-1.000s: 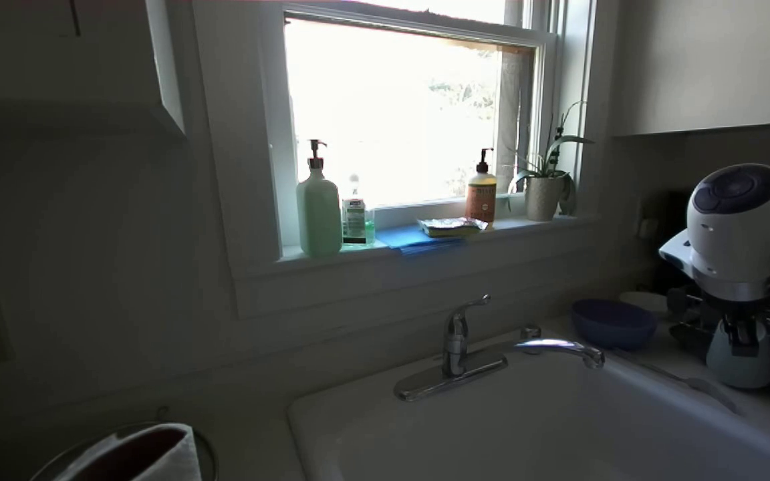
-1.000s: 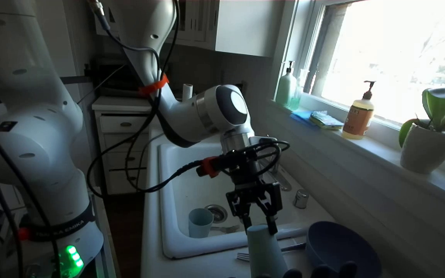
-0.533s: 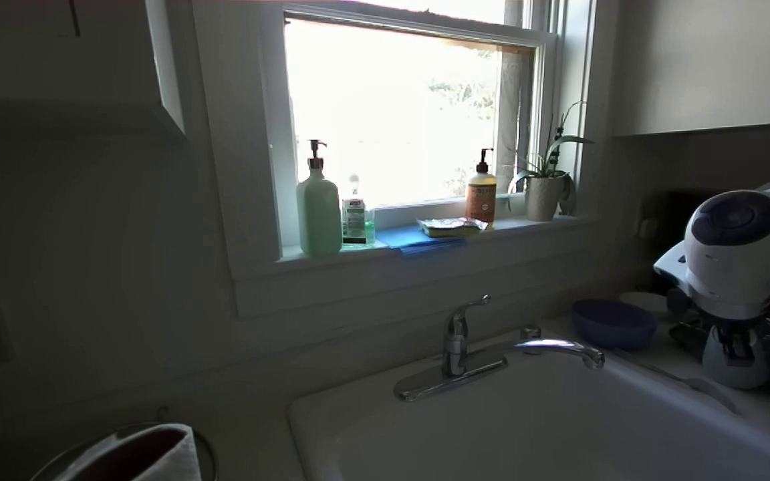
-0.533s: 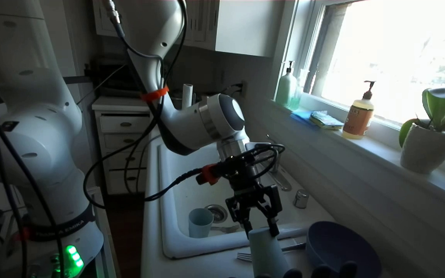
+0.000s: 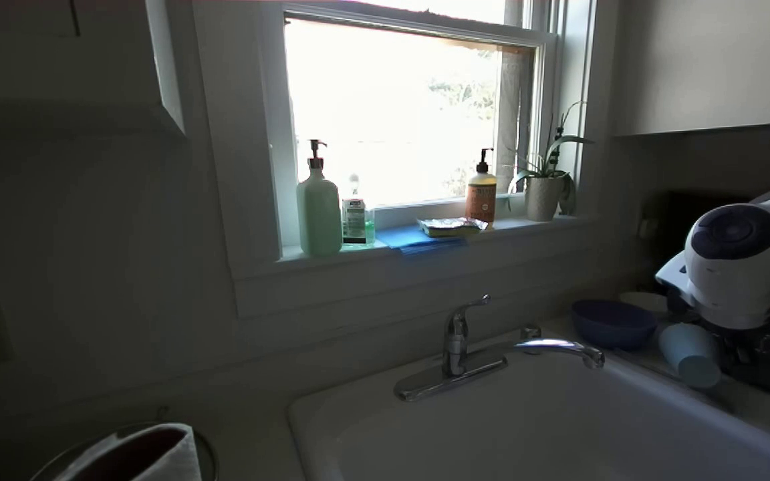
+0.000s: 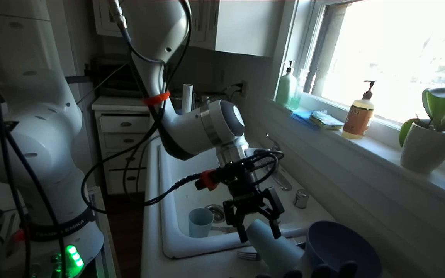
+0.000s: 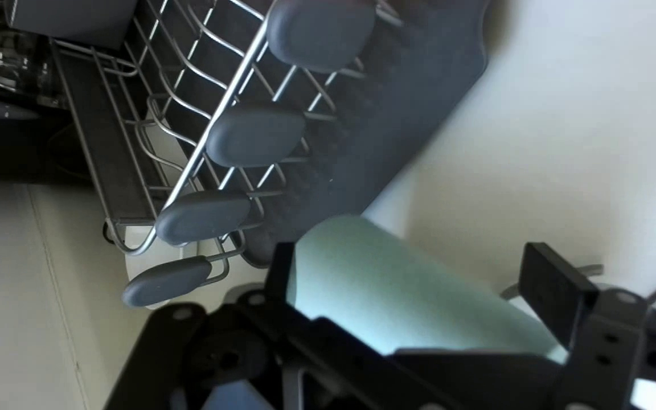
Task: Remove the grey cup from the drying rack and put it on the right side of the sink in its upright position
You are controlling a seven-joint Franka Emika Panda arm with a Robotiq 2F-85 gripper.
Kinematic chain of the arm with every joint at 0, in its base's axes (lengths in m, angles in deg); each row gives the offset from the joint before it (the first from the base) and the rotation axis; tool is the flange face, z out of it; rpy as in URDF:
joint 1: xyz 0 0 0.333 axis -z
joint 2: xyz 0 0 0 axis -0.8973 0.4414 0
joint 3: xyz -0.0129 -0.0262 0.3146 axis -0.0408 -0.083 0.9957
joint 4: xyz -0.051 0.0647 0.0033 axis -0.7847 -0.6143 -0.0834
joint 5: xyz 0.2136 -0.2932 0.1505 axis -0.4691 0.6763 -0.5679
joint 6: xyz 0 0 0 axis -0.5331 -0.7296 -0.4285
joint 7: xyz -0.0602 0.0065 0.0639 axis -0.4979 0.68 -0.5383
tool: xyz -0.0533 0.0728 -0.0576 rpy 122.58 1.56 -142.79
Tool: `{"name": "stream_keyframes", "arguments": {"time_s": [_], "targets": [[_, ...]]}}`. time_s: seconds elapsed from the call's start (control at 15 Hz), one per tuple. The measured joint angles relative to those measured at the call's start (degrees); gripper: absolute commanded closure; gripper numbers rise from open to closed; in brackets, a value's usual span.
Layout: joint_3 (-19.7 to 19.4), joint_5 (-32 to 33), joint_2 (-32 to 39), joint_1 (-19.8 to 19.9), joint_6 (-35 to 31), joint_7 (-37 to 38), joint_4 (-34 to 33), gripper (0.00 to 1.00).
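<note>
Grey wire and dark caps make up the drying rack (image 7: 257,134), which is nearest in an exterior view, what look like its tips edging in at the bottom. Just past it the grey cup (image 6: 274,249) is tipped well over, not upright, its narrower end toward the sink (image 6: 191,249), its body close by the blue bowl (image 6: 340,245) and hiding the middle of a fork (image 6: 248,255) on the bench (image 6: 203,268). Whether it leans on the bowl, or partly on the rack, cannot be told.

Round, tapered and gripped by nothing, it could well roll if nudged off centre: against the bowl one way, over the rim into the sink the other. Closing on it at this slant would probably squirt it out along its taper rather than lift it, and if the fork runs beneath, that would make poor footing for standing it up.

Above it, the end effector (image 6: 259,234) has its fingers (image 7: 556,296) spread wide with part of the cup between them, holding nothing; whether one brushes it is unclear. Beyond, inside the sink, another pale tumbler (image 6: 200,223) sits beside the drain (image 6: 216,213).
</note>
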Motion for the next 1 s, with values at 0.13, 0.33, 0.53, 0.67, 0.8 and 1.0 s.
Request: {"name": "stream_keyframes", "arguments": {"time_s": [0.13,0.33,0.53,0.67,0.8,1.0], "targets": [[-0.17,0.0,0.08,0.0,0.04,-0.11,-0.01,0.0],[-0.43,0.0,0.19,0.0,0.11,-0.39,-0.09,0.0],[-0.82,-0.01,0.22,0.0,0.11,-0.66,-0.45,0.0],[-1.26,-0.27,0.22,0.02,0.07,-1.24,-1.19,0.0],[-2.13,-2.25,0.2,0.11,-0.54,-3.55,-2.5,0.0],[-4.02,-12.7,0.12,0.67,-2.97,-12.69,-5.43,0.0]]}}
